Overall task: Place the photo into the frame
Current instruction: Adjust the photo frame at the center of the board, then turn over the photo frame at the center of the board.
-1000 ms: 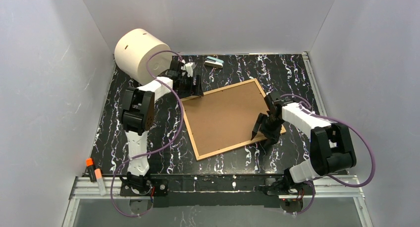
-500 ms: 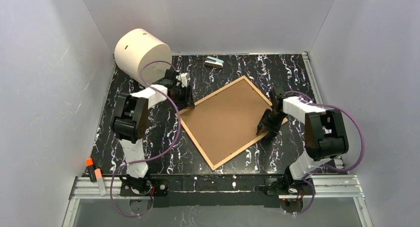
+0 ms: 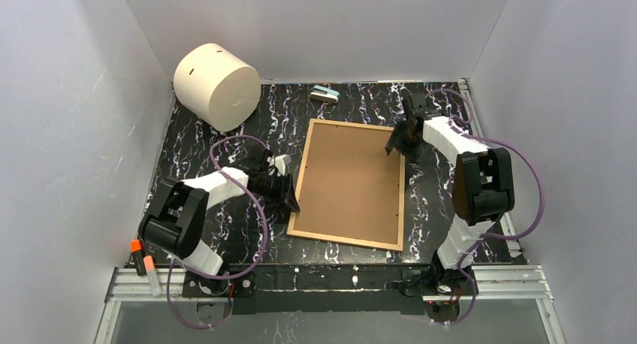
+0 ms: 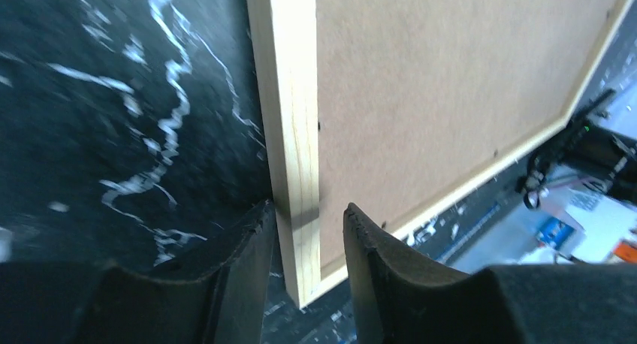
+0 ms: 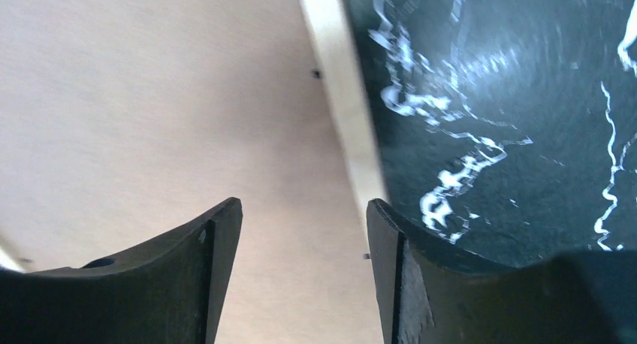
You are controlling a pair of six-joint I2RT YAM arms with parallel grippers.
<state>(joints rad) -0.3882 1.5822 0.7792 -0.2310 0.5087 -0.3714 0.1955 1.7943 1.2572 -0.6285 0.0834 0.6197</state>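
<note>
On the table [image 3: 360,107] the frame [image 3: 349,182] lies back up, brown board showing. My left gripper [image 4: 308,212], arm stretched low, straddles its near-left rail, jaws narrowed round the wood; whether they pinch I cannot tell. My right gripper [image 5: 304,209], arm reaching far, hovers spread and empty over the far-right corner

L tool [image 4: 309,207] straddling pale wood rail of frame [image 4: 297,96] nr corner, brown back, black marbled table [image 4: 113,96]
</note>
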